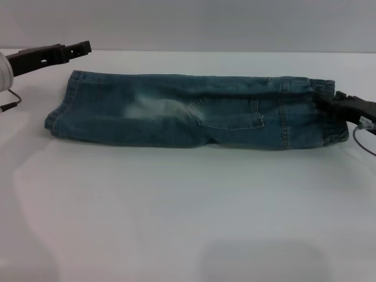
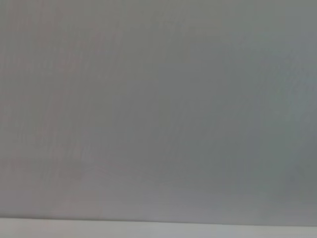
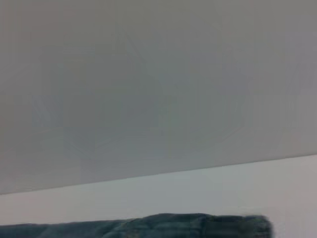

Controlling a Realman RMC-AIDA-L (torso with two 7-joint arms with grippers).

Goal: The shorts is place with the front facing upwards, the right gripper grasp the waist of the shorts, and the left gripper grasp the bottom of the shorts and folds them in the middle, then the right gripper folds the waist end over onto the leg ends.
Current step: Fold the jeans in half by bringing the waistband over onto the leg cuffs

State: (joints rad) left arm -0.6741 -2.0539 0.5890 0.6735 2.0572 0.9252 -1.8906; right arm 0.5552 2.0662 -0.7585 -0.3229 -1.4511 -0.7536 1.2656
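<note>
The denim shorts (image 1: 188, 111) lie on the white table (image 1: 176, 211), folded lengthwise into a long band. The leg ends (image 1: 59, 117) point left and the gathered waist (image 1: 320, 88) points right. My right gripper (image 1: 328, 101) comes in from the right edge, its black claw part open at the waist, low at the table. My left gripper (image 1: 82, 46) hovers at the far left, behind and apart from the leg ends, holding nothing. A strip of the shorts (image 3: 148, 225) shows in the right wrist view. The left wrist view shows only wall and table edge.
A grey wall (image 1: 188, 23) rises behind the table's far edge. A thin cable (image 1: 364, 138) loops under my right wrist. Another cable (image 1: 10, 103) hangs by my left arm. Bare white tabletop stretches in front of the shorts.
</note>
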